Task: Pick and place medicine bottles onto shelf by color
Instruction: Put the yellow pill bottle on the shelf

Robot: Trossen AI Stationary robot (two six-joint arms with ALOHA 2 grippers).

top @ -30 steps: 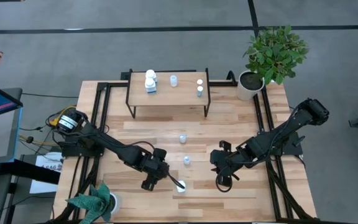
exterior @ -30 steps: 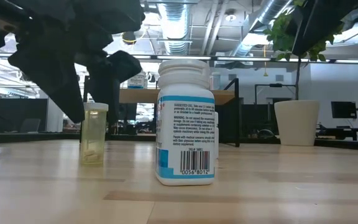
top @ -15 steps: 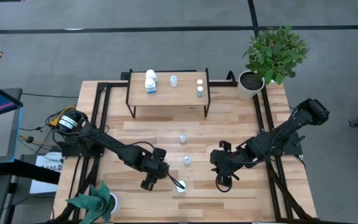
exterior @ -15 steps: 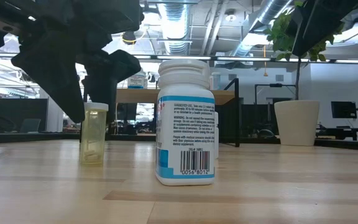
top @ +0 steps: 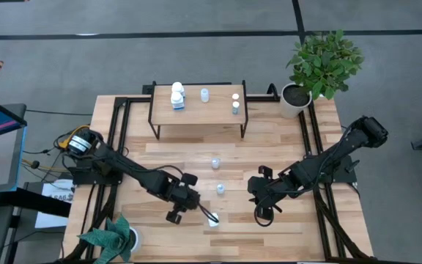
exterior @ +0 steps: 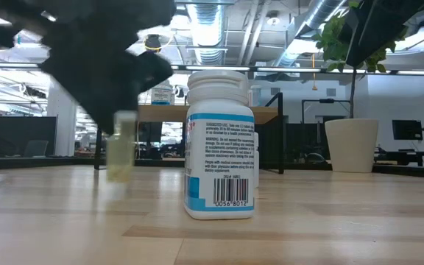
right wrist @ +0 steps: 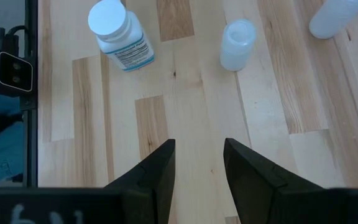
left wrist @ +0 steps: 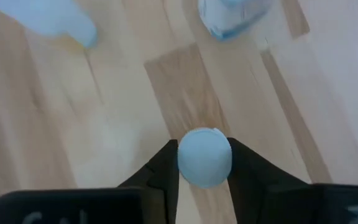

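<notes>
Since the earlier frame the left gripper [top: 187, 198] has clamped the small yellowish vial [exterior: 120, 154] and lifted it, lower centre-left.

High view: right gripper [top: 264, 213] part-open, empty, lower right; shelf [top: 196, 110] upper centre.

Low view: vial blurred, seemingly off the table; white bottle [exterior: 220, 143] centre.

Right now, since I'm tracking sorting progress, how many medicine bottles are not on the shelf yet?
4. A pale-blue bottle stands mid-table, a second pale-blue bottle just in front of it, a large white bottle near the front edge, and the left gripper pinches a small vial. None seem hidden.
</notes>
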